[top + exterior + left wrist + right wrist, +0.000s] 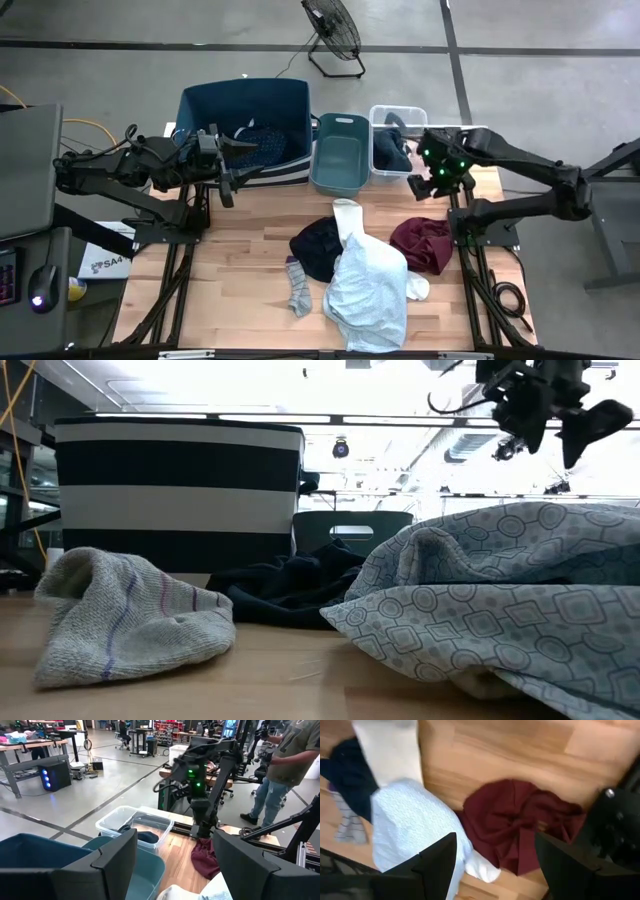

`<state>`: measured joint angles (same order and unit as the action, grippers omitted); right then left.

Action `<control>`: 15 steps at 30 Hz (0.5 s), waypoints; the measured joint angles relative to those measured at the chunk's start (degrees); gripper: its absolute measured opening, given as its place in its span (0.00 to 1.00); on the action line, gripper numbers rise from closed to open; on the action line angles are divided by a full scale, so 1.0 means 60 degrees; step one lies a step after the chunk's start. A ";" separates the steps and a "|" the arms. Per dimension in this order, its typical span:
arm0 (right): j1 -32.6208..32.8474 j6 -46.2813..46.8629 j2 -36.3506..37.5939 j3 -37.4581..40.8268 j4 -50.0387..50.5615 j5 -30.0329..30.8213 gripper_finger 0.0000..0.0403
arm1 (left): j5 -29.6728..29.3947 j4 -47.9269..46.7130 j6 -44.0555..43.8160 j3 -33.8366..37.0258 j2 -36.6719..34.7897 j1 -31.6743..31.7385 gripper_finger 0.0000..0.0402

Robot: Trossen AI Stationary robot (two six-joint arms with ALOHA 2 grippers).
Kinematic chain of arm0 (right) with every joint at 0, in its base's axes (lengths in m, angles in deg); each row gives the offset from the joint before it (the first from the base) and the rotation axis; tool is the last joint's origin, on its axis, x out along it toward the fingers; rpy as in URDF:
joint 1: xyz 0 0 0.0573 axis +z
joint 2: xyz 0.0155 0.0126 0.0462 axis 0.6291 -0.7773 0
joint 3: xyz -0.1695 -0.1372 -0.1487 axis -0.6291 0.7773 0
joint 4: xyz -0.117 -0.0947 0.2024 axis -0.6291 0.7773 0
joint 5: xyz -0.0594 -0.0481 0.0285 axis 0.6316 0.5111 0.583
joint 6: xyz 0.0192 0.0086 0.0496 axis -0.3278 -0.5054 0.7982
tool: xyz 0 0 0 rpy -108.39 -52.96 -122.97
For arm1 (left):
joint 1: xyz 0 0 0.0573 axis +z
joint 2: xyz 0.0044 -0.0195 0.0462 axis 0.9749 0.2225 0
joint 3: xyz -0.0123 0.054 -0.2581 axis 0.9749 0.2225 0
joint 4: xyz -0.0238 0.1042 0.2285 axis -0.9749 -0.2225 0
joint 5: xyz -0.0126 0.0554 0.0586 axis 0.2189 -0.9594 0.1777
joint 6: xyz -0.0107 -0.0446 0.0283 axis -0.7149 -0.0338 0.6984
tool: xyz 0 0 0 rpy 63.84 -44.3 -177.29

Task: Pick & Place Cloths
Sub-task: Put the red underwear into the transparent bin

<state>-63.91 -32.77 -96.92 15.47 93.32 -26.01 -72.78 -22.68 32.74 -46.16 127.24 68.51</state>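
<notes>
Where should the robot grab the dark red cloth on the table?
Probably on the bunched folds at the middle of the maroon cloth, coming straight down from above. It lies crumpled and flat on the wooden table, so the raised wrinkles give the fingers something to pinch. The right gripper hangs open just above it, nearest of the two.

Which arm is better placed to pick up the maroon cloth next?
Right, probably. The right claw hangs open near the maroon cloth, which its wrist camera faces; the left claw is over the far bin.
</notes>
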 joint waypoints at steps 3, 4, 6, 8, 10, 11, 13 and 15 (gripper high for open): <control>0.0774 0.0865 0.0000 0.0000 0.0022 0.0318 0.64 | -0.0002 -0.0029 -0.0025 0.0000 0.0000 0.0000 0.64; 0.1035 0.1166 0.0000 0.0000 0.0020 0.0440 0.64 | 0.0004 -0.0079 -0.0033 0.0000 -0.0001 -0.0001 0.64; 0.1545 0.1737 0.0000 0.0000 0.0029 0.0664 0.64 | 0.0029 -0.0183 -0.0029 0.0000 -0.0004 -0.0001 0.64; 0.2082 0.2299 0.0000 0.0000 0.0021 0.0981 0.64 | 0.0033 -0.0467 -0.0040 0.0000 -0.0027 -0.0001 0.64; 0.2629 0.2837 0.0000 0.0000 0.0005 0.1362 0.64 | 0.0033 -0.0882 -0.0210 0.0000 -0.0075 -0.0001 0.64; 0.2905 0.3108 0.0000 0.0000 -0.0016 0.1542 0.64 | 0.0033 -0.1025 -0.0324 0.0000 -0.0079 -0.0001 0.64; 0.3462 0.3721 -0.0007 0.0000 -0.0043 0.1818 0.64 | 0.0038 -0.1360 -0.0483 0.0000 -0.0097 -0.0001 0.64; 0.4008 0.4359 -0.0007 0.0000 -0.0060 0.2019 0.64 | 0.0081 -0.1567 -0.0503 0.0000 -0.0102 -0.0001 0.64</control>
<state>-39.86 -6.61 -96.97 15.47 92.96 -13.90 -72.30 -32.08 29.72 -46.16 126.63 68.50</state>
